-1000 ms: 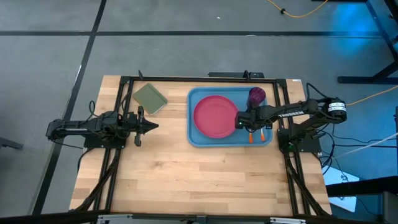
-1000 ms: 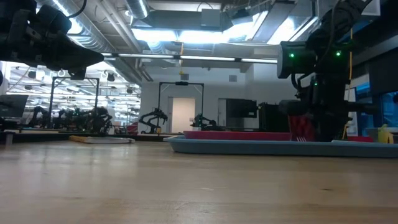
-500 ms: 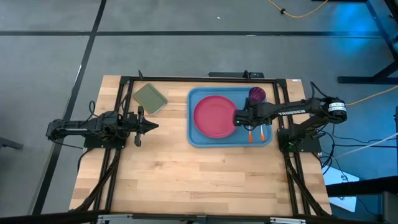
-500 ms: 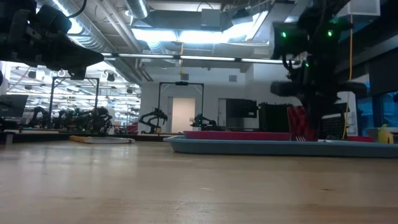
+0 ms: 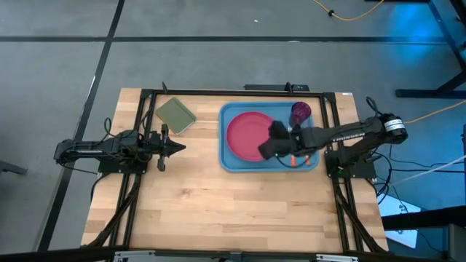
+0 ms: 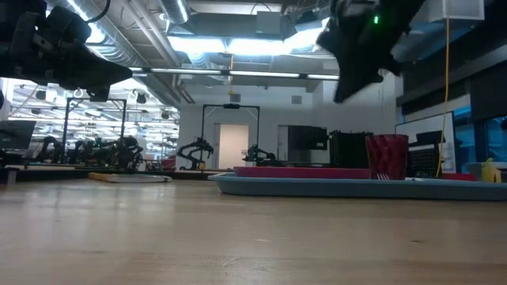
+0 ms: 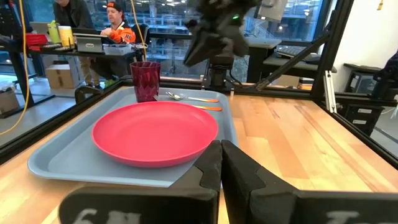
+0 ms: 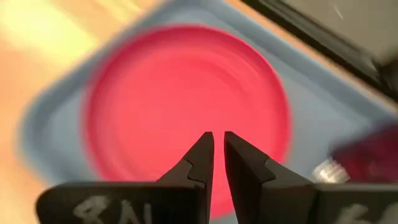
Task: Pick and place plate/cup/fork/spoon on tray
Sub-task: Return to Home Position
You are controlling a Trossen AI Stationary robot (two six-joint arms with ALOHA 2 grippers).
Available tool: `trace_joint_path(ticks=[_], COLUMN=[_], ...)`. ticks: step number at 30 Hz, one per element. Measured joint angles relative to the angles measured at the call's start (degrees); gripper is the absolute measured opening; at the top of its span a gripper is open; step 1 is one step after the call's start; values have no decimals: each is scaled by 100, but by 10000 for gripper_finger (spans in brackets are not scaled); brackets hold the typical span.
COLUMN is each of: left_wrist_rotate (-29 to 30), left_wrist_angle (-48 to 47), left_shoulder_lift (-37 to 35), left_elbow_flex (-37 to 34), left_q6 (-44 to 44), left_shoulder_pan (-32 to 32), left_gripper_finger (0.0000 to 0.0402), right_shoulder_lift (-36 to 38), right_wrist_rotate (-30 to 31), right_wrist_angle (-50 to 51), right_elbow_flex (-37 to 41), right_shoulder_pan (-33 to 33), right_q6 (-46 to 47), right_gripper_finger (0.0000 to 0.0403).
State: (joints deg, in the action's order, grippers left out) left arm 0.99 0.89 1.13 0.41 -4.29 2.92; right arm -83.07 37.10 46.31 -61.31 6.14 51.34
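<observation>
Hovering over plate (image 8: 186, 118), right end effector (image 8: 217, 146) seemingly near-closed, empty

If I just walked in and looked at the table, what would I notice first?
Probably the big pink plate lying in the light blue tray on the wooden table, with the dark purple cup standing upright in the tray's corner beside it. The right gripper hangs above the plate's edge with nothing in its fingers, and the left gripper waits off to the side, away from the tray.
</observation>
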Motion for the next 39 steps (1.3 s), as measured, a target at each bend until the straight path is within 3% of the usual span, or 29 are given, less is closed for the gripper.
trace_joint_path(ticks=[3, 12, 22, 31, 39], left_wrist_rotate=[0, 0, 0, 0, 0], left_wrist_angle=[0, 0, 0, 0, 0], left_shoulder_lift=[-1, -1, -1, -1, -1], left_elbow_flex=[1, 0, -1, 0, -1], left_q6=[-2, -1, -1, -1, -1], left_shoulder_pan=[0, 0, 0, 0, 0], left_gripper_finger=[0, 0, 0, 0, 0], right_shoulder_lift=[0, -25, 47, 605, 1369], right_wrist_rotate=[80, -1168, -1430, -1868, -2197], right_wrist_angle=[-535, -2169, -3202, -5649, -6079], right_elbow_flex=[-90, -3, 640, 2314, 3596], right_shoulder_pan=[310, 589, 770, 810, 810], right_q6=[-889, -2776, -3218, -3507, -3193], right_gripper_finger=[44, 44, 44, 44, 44])
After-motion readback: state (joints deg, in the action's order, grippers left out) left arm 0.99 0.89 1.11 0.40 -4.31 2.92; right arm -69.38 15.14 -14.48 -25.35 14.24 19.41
